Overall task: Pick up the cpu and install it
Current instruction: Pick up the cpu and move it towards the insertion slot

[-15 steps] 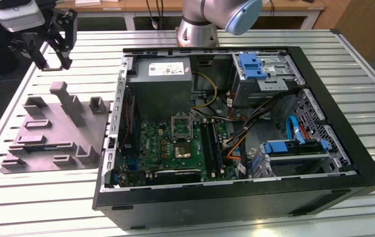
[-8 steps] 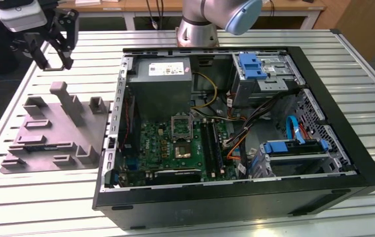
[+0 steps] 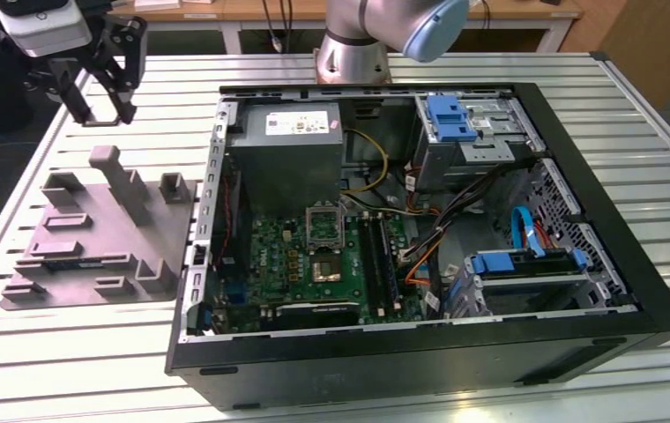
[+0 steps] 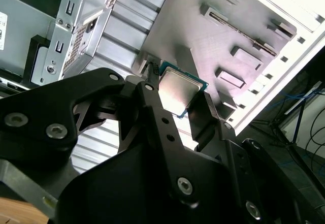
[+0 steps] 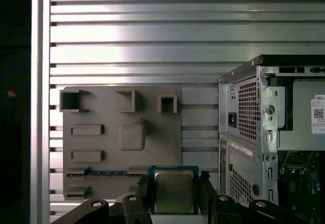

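The cpu [image 5: 173, 189] is a small flat square chip with a pale silvery top and a green edge. In both wrist views it sits between the two black fingers, and my gripper [image 5: 173, 184] is shut on it. The chip [image 4: 180, 89] hangs above the slatted table beside the grey plastic tray [image 4: 228, 36]. In the exterior view my gripper [image 3: 102, 110] is high at the far left, above the tray [image 3: 88, 238] and outside the open computer case [image 3: 617, 264]. The black socket with its metal frame [image 3: 323, 222] lies on the green motherboard inside the case.
The grey power-supply box [image 3: 294, 150] stands in the case just behind the socket. Drive cages with blue clips [image 3: 458, 119] and loose cables fill the case on the exterior view's right. The tray has several upright blocks [image 3: 109, 159]. The case's rear wall [image 5: 249, 132] is close to the gripper.
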{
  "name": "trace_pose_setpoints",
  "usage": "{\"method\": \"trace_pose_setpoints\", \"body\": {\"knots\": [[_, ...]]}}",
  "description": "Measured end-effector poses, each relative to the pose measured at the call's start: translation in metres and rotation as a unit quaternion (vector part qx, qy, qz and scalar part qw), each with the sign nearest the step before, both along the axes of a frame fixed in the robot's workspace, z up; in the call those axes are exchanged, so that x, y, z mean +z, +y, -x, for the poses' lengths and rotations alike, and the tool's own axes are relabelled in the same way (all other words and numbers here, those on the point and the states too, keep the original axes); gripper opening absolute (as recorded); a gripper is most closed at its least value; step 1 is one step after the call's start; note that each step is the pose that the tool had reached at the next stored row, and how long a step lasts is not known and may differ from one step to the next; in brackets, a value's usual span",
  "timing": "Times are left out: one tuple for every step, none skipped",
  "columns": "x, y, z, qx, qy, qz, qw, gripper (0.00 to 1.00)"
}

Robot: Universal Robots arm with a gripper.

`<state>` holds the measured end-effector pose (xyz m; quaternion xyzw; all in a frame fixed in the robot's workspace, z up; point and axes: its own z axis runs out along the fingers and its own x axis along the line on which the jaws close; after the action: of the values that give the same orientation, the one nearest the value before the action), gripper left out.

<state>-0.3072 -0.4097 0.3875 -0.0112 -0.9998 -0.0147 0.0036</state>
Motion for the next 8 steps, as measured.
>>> {"method": "trace_pose_setpoints", "body": {"knots": [[0.0,0.0,-0.0002,0.0,0.0,0.0,1.0,0.47],[0.0,0.0,-0.0006,0.0,0.0,0.0,1.0,0.47],[0.0001,0.0,-0.001,0.0,0.0001,0.0,1.0,0.47],[0.0,0.0,-0.0013,0.0,0.0,0.0,1.0,0.47],[0.0,0.0,-0.0017,0.0,0.0,0.0,1.0,0.47],[0.0,0.0,-0.0021,0.0,0.0,0.0,1.0,0.47],[0.0,0.0,-0.0024,0.0,0.0,0.0,1.0,0.47],[0.0,0.0,-0.0027,0.0,0.0,0.0,1.0,0.47]]}}
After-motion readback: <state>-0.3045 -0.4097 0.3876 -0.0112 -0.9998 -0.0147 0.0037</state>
